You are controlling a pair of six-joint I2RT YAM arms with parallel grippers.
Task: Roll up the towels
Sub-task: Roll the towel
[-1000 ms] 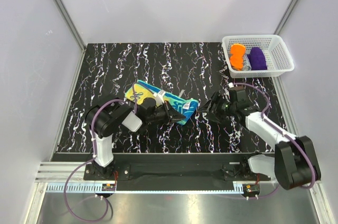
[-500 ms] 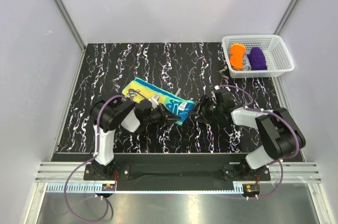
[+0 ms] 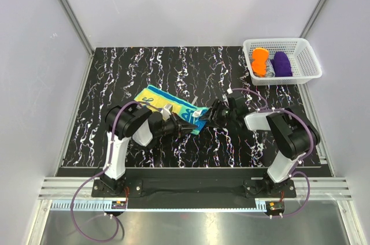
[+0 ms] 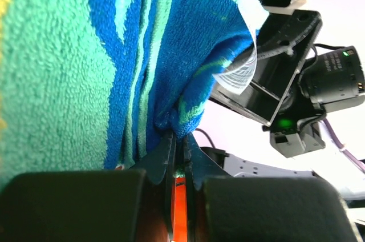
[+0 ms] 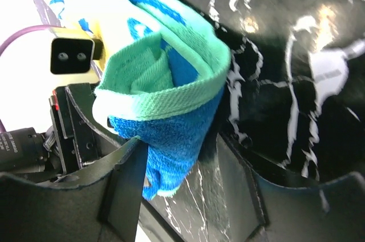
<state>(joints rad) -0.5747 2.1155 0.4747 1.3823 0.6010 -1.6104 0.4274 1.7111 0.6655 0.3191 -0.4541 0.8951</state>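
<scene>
The teal-green, blue and yellow towel [image 3: 165,105] lies on the black marbled table [image 3: 127,71], its right end curled over. My left gripper [image 3: 186,125] is shut on a fold of that towel [image 4: 68,53] at its near right corner [image 4: 178,139]. My right gripper [image 3: 211,116] is open, and the curled end of the towel [image 5: 165,99] hangs between its fingers. The left finger [image 5: 122,179] touches the cloth; the right finger [image 5: 245,179] stands apart from it. The orange towel [image 3: 260,61] lies rolled in the basket.
A white lattice basket [image 3: 300,45] stands at the table's back right corner and also holds a purple roll [image 3: 281,64]. Grey walls close in the table on the left, the back and the right. Both wrists sit close together mid-table.
My right gripper has moved left onto the towel's curled end, its jaws narrowing. The left gripper has kept its hold and drawn the corner slightly left.
</scene>
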